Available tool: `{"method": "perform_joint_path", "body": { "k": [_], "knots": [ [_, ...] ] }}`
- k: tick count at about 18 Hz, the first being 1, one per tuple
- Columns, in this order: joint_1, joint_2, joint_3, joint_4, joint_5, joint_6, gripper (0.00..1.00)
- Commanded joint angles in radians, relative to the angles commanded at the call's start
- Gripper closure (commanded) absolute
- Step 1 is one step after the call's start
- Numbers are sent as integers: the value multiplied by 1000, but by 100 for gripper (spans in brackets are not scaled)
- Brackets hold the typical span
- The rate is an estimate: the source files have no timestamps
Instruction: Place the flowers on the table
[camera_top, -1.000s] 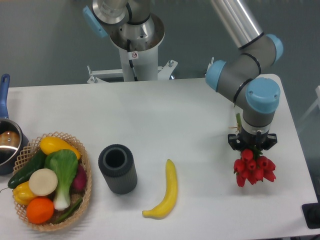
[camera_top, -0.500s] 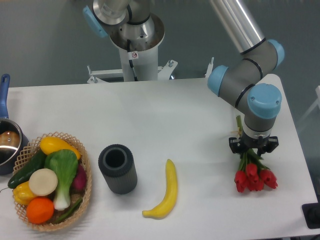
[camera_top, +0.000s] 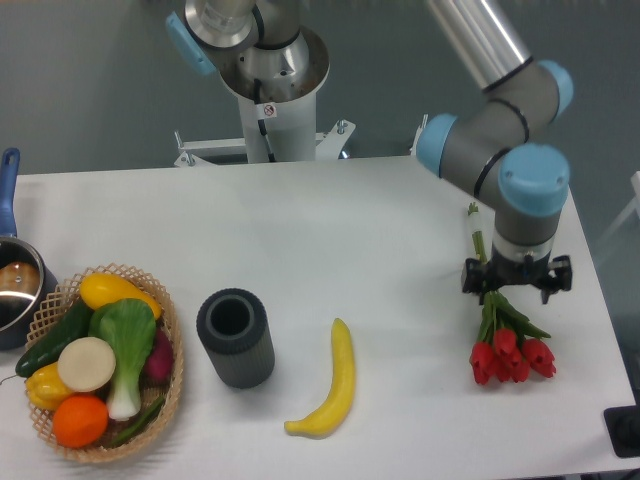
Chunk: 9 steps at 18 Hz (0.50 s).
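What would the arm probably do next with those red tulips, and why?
Probably lift straight up and away. The flowers look to be lying on the table at its right side, buds toward the front edge, and the gripper sits over the stems with its fingers seemingly spread, so it appears to have let go.

The claw (camera_top: 516, 284) hides the flowers' (camera_top: 508, 352) mid stems, and the left edge crops the pot (camera_top: 14, 285).

Backdrop: plain grey-teal wall (camera_top: 90, 90) across the far side, evenly lit. White metal mounting bracket (camera_top: 215, 150) at the far edge. Dark floor strip (camera_top: 625, 215) at right.
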Motion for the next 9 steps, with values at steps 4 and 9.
{"method": "perform_joint_path", "body": {
  "k": [4,9],
  "knots": [
    [41,26,-6,-41,0,254,0],
    [81,40,-15,-78,-40,323,0]
  ]
}}
